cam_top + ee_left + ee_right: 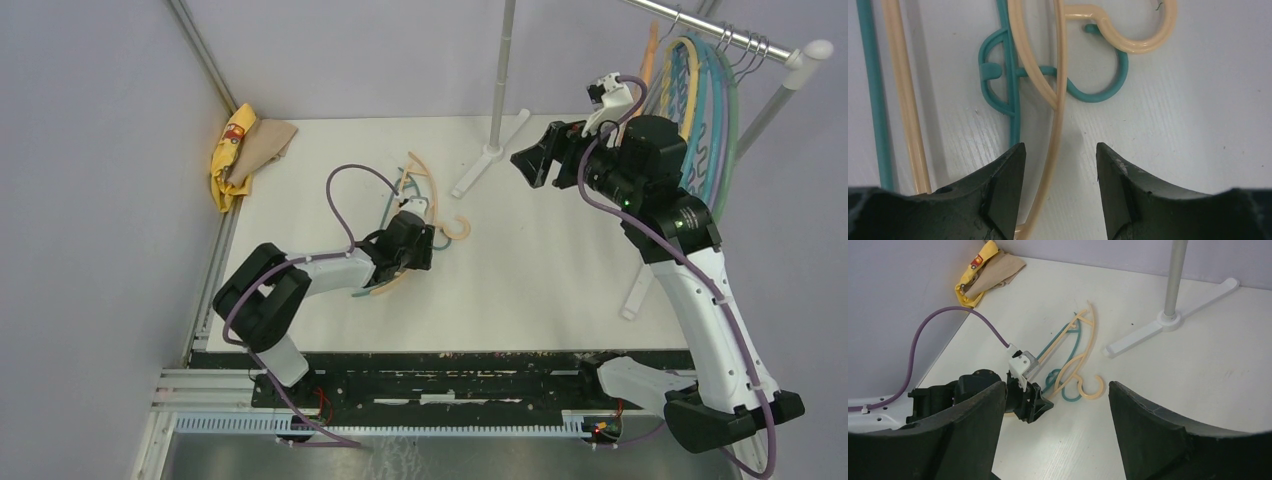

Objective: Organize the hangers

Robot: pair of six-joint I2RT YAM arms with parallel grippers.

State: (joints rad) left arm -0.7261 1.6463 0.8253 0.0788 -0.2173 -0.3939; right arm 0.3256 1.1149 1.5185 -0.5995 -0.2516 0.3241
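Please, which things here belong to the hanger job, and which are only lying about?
Belong to the job:
- tan hanger and teal hanger on the table, below the open left gripper
- hung hangers on the rack rail

Only lying about:
- yellow-and-tan cloth at the table's far left corner
- purple robot cable

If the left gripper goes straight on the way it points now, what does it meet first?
Probably the tan hanger: its bar lies on the table, in the gap of the open left gripper.

Robot lab; white table (540, 270) walled by plain panels (90, 200); metal framing (200, 45).
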